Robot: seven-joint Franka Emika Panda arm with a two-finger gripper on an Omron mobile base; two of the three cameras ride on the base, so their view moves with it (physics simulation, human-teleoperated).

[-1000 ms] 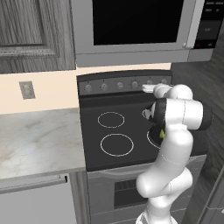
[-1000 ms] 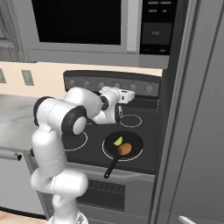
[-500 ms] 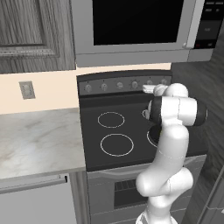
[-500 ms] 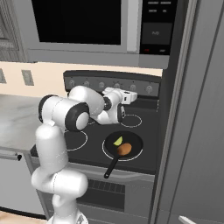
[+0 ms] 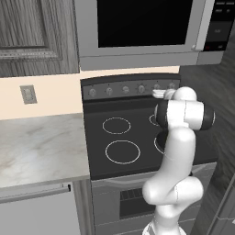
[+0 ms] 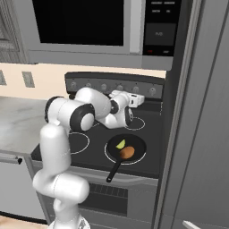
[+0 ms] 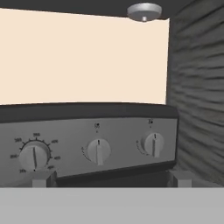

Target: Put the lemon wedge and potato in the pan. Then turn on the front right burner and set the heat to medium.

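Black pan [image 6: 126, 150] sits below the tool [image 6: 139, 100].

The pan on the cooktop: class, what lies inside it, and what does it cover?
Inside the pan lie the lemon wedge and the potato, side by side. The pan hides most of the burner beneath it.
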